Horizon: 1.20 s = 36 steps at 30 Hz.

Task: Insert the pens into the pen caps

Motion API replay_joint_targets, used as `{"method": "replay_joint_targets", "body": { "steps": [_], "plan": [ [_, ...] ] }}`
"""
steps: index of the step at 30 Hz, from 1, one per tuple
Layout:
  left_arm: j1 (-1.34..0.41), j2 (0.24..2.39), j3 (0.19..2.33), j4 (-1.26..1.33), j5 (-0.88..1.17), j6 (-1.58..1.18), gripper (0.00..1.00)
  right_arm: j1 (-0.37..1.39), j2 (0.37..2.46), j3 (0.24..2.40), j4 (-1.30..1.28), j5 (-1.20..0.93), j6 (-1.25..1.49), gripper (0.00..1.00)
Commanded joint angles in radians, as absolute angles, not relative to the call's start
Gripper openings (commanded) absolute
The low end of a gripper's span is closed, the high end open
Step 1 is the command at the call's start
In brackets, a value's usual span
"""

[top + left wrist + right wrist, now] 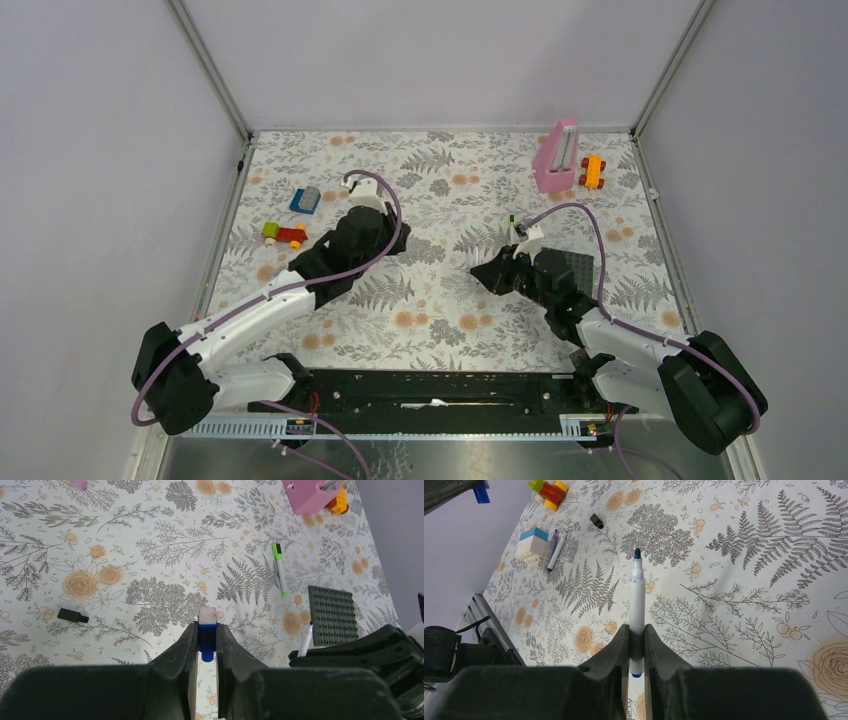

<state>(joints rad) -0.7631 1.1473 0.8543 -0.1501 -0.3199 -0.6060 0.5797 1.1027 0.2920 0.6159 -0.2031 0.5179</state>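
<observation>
My left gripper [207, 637] is shut on the blue pen cap [207, 639], which has a pale end [207, 615] showing past the fingertips. In the top view this gripper [398, 240] hovers left of centre. My right gripper [637, 637] is shut on a white pen [637, 600], its dark tip [637, 554] pointing away and a blue end showing behind the fingers. That gripper [482, 268] faces left towards the other. A black cap [73, 615] lies on the mat. A pen wearing the green cap [280, 567] lies near the grey plate. Another pen [557, 547] lies by a block.
A grey studded baseplate [332, 615] lies under the right arm. A pink holder [555, 155] and an orange toy [592, 172] stand at the back right. A blue-and-white block [305, 200] and a brick car [284, 235] sit at the left. Walls enclose the floral mat [440, 320].
</observation>
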Motion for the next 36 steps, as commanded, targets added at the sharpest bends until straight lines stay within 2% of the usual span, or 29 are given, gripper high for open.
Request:
{"method": "replay_joint_targets", "body": {
  "steps": [1,10,17,20,25,36],
  "plan": [
    [-0.726,1.14,0.835,-0.015,-0.267,-0.624,0.0,0.571,1.09,0.294,0.667,-0.217,0.515,0.0],
    [-0.704,1.094,0.818,0.102,-0.164,-0.671,0.0,0.574,1.083,0.306,0.739,-0.361,0.487,0.0],
    [-0.704,1.007,0.795,0.169,-0.059,-0.712,0.0,0.618,1.067,0.411,0.746,-0.515,0.498,0.0],
    [-0.704,0.979,0.79,0.191,-0.026,-0.72,0.0,0.665,1.07,0.475,0.702,-0.528,0.462,0.0],
    [-0.698,0.998,0.831,0.128,-0.117,-0.701,0.0,0.682,1.091,0.531,0.664,-0.485,0.435,0.0],
    [-0.692,1.011,0.831,0.217,0.044,-0.718,0.0,0.702,1.094,0.613,0.544,-0.554,0.33,0.0]
  ]
}}
